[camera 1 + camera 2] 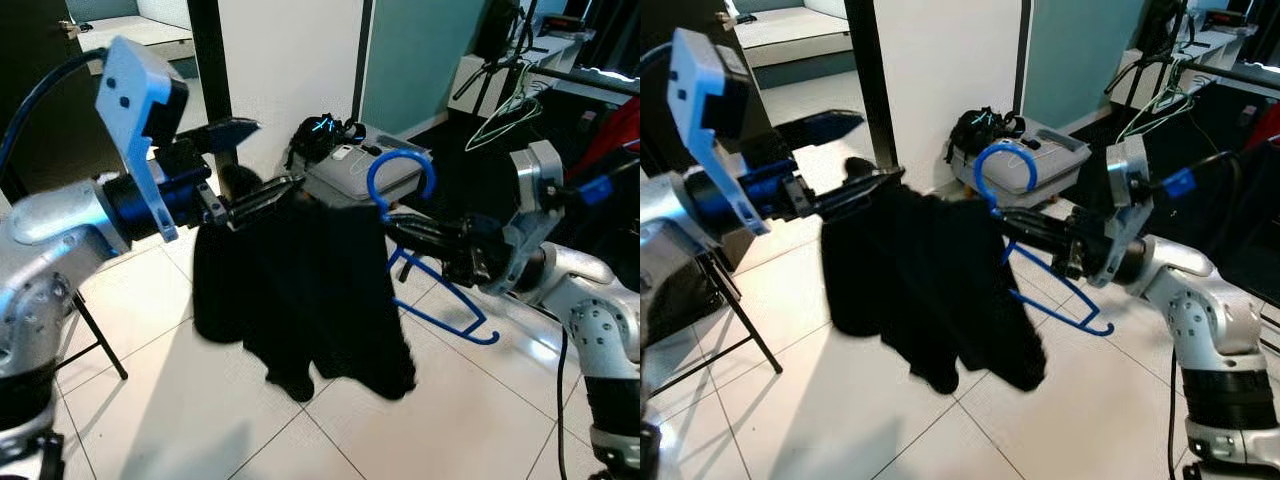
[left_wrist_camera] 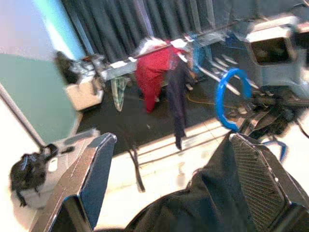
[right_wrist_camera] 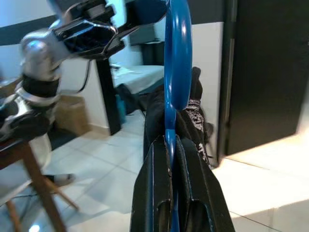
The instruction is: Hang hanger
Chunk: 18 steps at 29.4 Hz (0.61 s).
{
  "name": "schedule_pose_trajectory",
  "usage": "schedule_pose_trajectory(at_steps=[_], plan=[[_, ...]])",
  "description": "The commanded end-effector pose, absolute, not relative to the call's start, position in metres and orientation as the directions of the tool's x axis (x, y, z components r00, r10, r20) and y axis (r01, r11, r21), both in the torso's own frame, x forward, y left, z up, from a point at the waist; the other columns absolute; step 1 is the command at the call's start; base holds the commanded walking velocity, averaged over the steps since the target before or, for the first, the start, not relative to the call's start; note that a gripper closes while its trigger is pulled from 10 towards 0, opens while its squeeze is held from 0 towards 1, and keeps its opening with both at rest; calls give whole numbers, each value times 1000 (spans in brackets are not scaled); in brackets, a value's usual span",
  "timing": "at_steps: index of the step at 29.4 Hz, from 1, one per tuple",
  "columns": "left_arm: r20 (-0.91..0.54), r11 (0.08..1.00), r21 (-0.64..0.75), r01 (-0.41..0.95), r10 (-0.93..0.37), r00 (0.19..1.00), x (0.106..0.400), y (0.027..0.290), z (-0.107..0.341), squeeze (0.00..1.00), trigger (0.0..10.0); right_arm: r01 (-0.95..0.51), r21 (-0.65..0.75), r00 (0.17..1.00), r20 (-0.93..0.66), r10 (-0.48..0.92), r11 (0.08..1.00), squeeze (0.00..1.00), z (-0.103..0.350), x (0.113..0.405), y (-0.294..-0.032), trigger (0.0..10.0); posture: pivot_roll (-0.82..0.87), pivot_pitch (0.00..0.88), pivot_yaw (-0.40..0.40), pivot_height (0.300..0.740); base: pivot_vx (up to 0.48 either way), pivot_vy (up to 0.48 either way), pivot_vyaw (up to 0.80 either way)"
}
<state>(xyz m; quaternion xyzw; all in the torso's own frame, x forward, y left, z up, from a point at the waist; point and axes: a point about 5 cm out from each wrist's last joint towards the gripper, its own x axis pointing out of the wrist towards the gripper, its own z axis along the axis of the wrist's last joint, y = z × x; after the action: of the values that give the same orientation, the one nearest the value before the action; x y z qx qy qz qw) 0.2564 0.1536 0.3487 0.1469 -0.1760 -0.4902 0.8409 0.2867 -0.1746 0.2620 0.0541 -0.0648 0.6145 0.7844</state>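
A blue plastic hanger (image 1: 400, 176) carries a black garment (image 1: 300, 290) that hangs down over the tiled floor. My right gripper (image 1: 397, 228) is shut on the hanger's neck just below the hook, seen close up in the right wrist view, where the hook (image 3: 176, 58) rises above the closed fingers (image 3: 149, 193). My left gripper (image 1: 270, 155) is open at the garment's left shoulder. Its lower finger (image 2: 260, 179) is in front of the cloth, which doesn't drape over it; the upper finger (image 2: 91, 169) is bare.
A grey case (image 1: 365, 172) with a black bag (image 1: 322, 132) on it lies on the floor behind the garment. A clothes rail (image 2: 159, 48) with a red garment (image 2: 153, 72) and wire hangers (image 1: 505, 115) stands at the back right. Chair legs (image 1: 100, 340) stand at left.
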Motion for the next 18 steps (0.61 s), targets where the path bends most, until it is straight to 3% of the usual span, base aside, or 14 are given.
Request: schedule_pose_trajectory(at_steps=[1,4,6,10,13,18], plan=[[57,364,418,832,-925,376,252,148,343,0,10000,-984,-33,165,195,967,175,0,270,280,-167,10000,66,0,11,735,0,0,0],[-91,230,416,880,-952,292,247,146,335,0,10000,-989,-46,127,188,974,138,0,271,277,-161,10000,73,0,20,735,0,0,0],[-162,189,413,891,-947,276,247,147,329,0,10000,-992,-51,107,184,977,118,0,271,275,-158,10000,75,0,25,735,0,0,0],[-214,161,413,897,-939,267,247,148,325,0,10000,-993,-53,94,183,979,105,0,272,274,-156,10000,75,0,25,735,0,0,0],[-306,157,435,886,-900,309,255,153,316,0,10000,-994,-64,78,183,980,91,0,273,273,-153,10000,78,0,34,735,0,0,0],[-332,173,452,875,-878,345,261,157,313,0,10000,-995,-73,57,183,981,71,0,275,271,-150,10000,80,0,37,735,0,0,0]])
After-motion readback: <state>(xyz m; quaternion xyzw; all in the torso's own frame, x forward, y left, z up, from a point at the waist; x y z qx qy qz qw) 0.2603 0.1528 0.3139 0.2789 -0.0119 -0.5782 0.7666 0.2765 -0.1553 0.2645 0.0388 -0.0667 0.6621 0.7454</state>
